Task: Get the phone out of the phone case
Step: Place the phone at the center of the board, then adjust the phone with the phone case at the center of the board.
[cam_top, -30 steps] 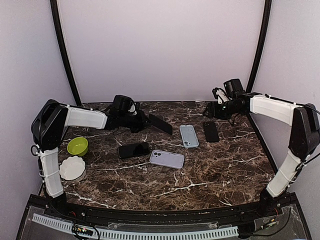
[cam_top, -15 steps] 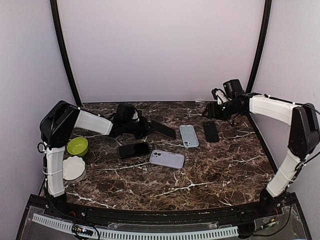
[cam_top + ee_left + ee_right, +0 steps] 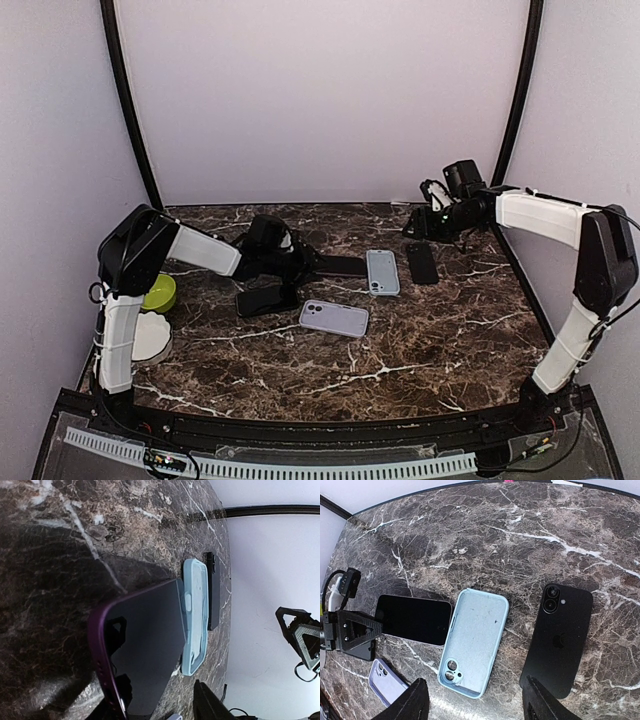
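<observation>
Dark marble table (image 3: 400, 360), pale walls (image 3: 320, 100)

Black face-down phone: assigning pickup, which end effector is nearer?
Right. Right end effector is just behind the black phone; left end effector is beyond the light blue case.

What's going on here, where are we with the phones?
The left gripper sits at the end of a dark phone lying flat, screen up, on the marble table, jaws apart, not gripping it. Beside it lies an empty light blue case, then a black phone face down. The right gripper hovers open above those at the far right, holding nothing. A second dark phone and a lavender case lie nearer the arm bases, with no gripper on them.
</observation>
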Motion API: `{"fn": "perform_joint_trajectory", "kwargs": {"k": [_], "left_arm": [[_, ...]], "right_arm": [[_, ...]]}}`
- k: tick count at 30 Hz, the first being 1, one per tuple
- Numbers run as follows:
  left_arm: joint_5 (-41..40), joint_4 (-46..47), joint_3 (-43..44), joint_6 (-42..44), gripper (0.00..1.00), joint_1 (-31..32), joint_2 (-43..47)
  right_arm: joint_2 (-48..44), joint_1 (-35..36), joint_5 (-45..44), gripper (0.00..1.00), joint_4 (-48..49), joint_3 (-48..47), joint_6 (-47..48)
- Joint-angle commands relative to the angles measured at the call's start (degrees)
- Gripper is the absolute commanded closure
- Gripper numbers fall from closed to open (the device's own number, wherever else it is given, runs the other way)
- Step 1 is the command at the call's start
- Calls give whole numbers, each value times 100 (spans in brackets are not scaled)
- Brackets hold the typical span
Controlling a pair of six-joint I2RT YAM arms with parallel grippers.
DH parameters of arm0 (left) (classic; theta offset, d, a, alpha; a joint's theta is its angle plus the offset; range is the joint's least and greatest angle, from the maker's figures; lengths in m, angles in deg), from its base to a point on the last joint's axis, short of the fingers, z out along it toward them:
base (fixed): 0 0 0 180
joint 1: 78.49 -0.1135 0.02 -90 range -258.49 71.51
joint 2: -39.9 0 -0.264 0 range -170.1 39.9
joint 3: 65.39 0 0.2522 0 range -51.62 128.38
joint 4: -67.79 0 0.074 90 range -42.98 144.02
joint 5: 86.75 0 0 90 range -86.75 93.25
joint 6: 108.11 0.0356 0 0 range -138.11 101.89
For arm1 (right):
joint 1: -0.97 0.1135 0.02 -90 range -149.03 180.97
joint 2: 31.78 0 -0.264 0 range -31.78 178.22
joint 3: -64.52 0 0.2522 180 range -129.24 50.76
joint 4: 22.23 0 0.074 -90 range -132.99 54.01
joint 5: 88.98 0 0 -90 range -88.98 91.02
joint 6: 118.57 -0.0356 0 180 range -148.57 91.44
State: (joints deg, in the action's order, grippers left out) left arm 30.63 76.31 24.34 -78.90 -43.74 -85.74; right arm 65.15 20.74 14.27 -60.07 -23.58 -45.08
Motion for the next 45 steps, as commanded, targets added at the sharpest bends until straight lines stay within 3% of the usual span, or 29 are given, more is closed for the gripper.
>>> {"fn": "perform_joint_trajectory", "kwargs": {"k": [1,8,14,17,23,28,34,41,45], "left_arm": [[28,-318,384,563,47,23,126],[-748,-1643,841,1816,27,8,295],[-1552,-1976,613,2362,15,-14,648],[-1752,-2018,413,2492,13,-40,843],[-2417,-2104,-83,3089,12,-143,1629],[-3181,-2804,-324,4134,2,-204,2597],[-4164,-3308,-767,5262,1,-222,3869],[-4075,-4287,-882,6609,1,-224,4918],[-3802,-4370,-1441,7634,1,-224,5340]], "right_arm": [[24,44,-6,35,9,-205,98],[120,205,81,35,-131,-429,472],[266,518,165,35,-140,-559,1192],[327,669,282,35,-18,-587,1539],[283,1063,1342,36,850,-308,2553],[306,1591,1942,35,1068,-133,4045],[709,2123,2103,24,740,-482,5053],[1642,2583,1937,21,-258,-1645,5778],[2175,2716,1824,22,-709,-2289,6000]]}}
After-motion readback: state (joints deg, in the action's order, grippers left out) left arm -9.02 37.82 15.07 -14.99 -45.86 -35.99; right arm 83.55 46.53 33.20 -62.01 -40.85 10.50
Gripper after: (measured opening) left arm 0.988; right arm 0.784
